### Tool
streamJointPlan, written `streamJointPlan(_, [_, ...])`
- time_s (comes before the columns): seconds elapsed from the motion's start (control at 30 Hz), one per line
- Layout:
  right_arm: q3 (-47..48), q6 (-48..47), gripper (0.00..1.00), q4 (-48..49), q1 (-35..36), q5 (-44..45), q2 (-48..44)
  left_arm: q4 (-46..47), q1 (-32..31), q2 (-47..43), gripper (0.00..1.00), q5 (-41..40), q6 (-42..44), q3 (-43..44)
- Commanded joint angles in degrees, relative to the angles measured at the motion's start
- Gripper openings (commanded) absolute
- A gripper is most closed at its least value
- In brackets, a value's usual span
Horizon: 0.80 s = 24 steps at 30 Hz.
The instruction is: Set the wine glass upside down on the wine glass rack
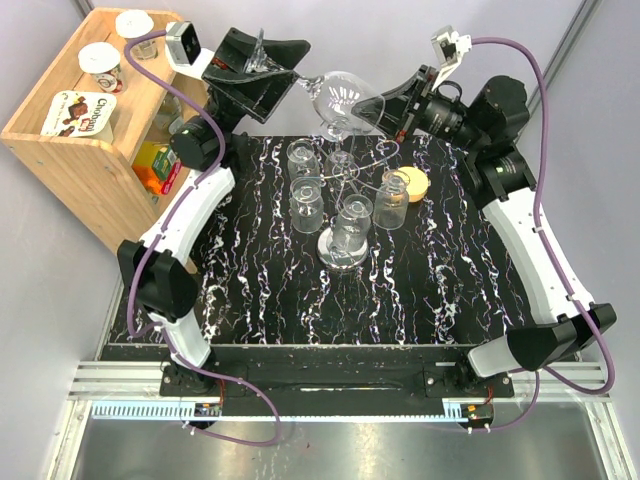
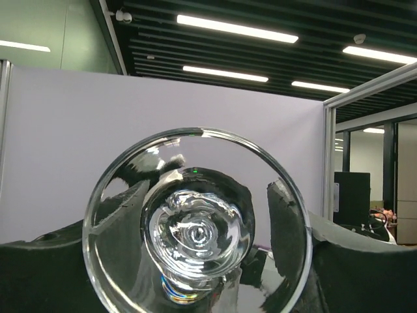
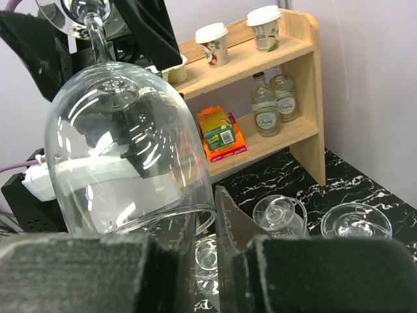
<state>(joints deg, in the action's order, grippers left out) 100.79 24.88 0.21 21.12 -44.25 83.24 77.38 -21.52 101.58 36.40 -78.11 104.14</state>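
The wine glass (image 1: 345, 98) lies on its side in the air behind the table, stretched between both arms. My left gripper (image 1: 258, 62) is shut on its round foot, which fills the left wrist view as the wine glass (image 2: 195, 228) seen end on. My right gripper (image 1: 378, 108) is at the bowl's rim. In the right wrist view the right gripper (image 3: 206, 215) straddles the rim of the wine glass (image 3: 124, 150), its jaws closed on it. The chrome wine glass rack (image 1: 341, 256) stands mid-table below the glass.
Several glasses (image 1: 305, 200) hang upside down on the rack, and two of these glasses (image 3: 277, 212) lie just below my right fingers. A yellow-lidded jar (image 1: 412, 183) sits to the rack's right. A wooden shelf (image 1: 70, 130) with cups and bottles stands at the left.
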Motion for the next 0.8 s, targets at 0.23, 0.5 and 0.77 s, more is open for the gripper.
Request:
streamJointPlan(0.23, [4.41,-4.14,0.29,-4.95,9.2,-8.48,2.45,-3.2,-1.33,-0.24,0.0,7.27,6.91,1.59])
streamJointPlan(0.5, [8.8,-5.19,0.13,-6.09,10.87,-7.78,4.82,-8.13,-1.51,-0.15,0.0,11.14,10.08,2.91])
streamJointPlan(0.77, [8.1,-6.43,0.18,-7.15,10.87,-6.99,3.77,-13.22,-1.33,-0.51,0.0,13.16,11.83,5.02])
